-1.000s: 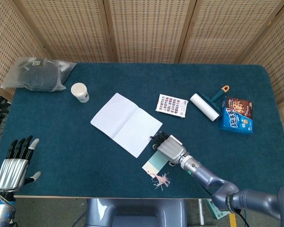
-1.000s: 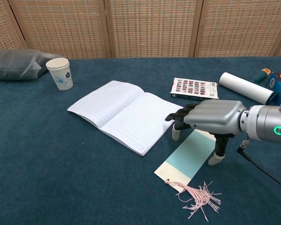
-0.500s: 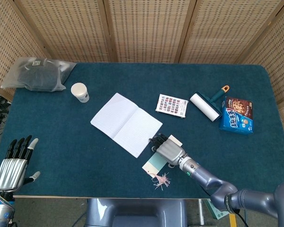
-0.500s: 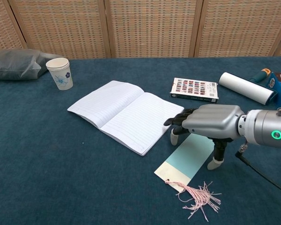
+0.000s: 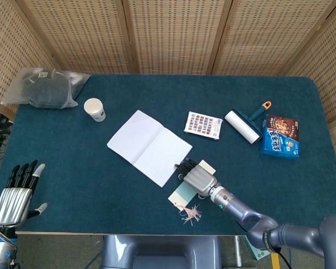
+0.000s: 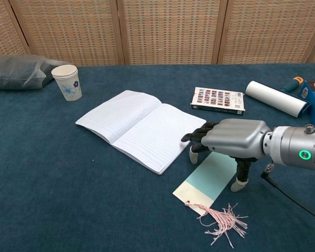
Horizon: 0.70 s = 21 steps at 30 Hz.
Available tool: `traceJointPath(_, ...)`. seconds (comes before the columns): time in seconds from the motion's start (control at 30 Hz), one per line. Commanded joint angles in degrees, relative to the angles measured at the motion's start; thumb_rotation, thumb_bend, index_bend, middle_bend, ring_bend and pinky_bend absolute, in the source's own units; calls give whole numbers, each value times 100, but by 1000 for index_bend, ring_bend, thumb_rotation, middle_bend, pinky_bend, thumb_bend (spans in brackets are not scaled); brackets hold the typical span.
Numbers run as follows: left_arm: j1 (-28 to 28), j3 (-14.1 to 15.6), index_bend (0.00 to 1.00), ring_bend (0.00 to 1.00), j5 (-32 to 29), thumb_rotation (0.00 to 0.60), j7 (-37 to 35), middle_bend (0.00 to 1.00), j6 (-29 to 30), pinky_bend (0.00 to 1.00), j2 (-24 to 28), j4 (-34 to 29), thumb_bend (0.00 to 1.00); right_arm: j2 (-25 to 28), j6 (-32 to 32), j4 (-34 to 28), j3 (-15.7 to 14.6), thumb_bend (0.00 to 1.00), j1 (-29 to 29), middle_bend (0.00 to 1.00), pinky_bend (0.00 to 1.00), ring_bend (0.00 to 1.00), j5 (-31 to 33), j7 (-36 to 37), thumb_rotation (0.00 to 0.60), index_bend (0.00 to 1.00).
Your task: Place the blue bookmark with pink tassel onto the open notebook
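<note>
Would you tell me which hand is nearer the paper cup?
Left. The left hand sits at the table's near left corner, open; the right hand is over the bookmark, past the notebook from the paper cup.

bookmark [image 6: 206, 181] top end — hidden beneath right hand [image 6: 232, 139]

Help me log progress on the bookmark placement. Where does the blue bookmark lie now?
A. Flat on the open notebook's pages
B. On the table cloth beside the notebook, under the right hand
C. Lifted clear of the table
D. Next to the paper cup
B: the blue bookmark lies flat on the table cloth beside the open notebook, with the right hand over its upper end.
</note>
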Motion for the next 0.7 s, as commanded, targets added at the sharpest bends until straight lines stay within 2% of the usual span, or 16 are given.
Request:
traceJointPath(0.03, 0, 2, 0, 0, -2, 600, 0, 0, 1, 0, -1, 0, 0, -19, 35, 11, -16, 199, 1, 5, 3, 0, -18, 25, 600, 364)
traceJointPath(0.7, 4, -5, 0, 0, -22, 600, -37, 0, 43, 0, 18, -3, 0, -110, 121, 48, -134, 218, 38, 89, 20, 0, -125, 139, 600, 539)
